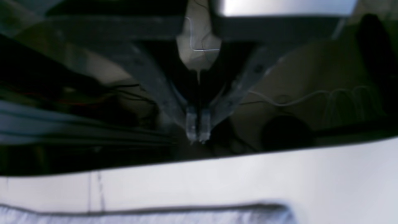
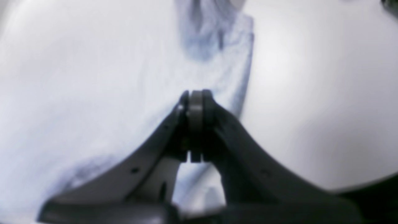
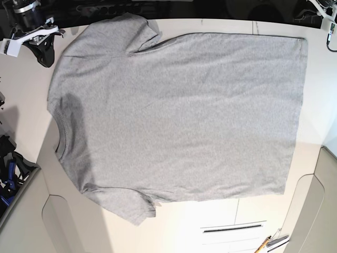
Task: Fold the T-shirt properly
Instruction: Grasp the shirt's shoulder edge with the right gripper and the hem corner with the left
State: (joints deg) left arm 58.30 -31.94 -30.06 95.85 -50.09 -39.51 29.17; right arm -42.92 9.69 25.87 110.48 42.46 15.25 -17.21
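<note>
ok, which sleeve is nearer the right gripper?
The sleeve at the base view's top, same side as the right gripper; the other sleeve lies at the bottom.

White table [image 3: 321, 95]: heather-grey T-shirt [image 3: 179, 116] lying flat, plain side up, neck towards right gripper [image 3: 46, 47], hem towards left gripper's corner; pencil [image 3: 262, 245] at near edge

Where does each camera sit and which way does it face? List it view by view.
Left wrist: behind the shut left gripper, facing past the table edge; T-shirt hem at bottom.
Right wrist: behind the shut right gripper, looking down on the shirt's edge.
Base: overhead, facing down on the flat T-shirt; right gripper in the top-left corner.
Shared: all show the T-shirt on the table.
</note>
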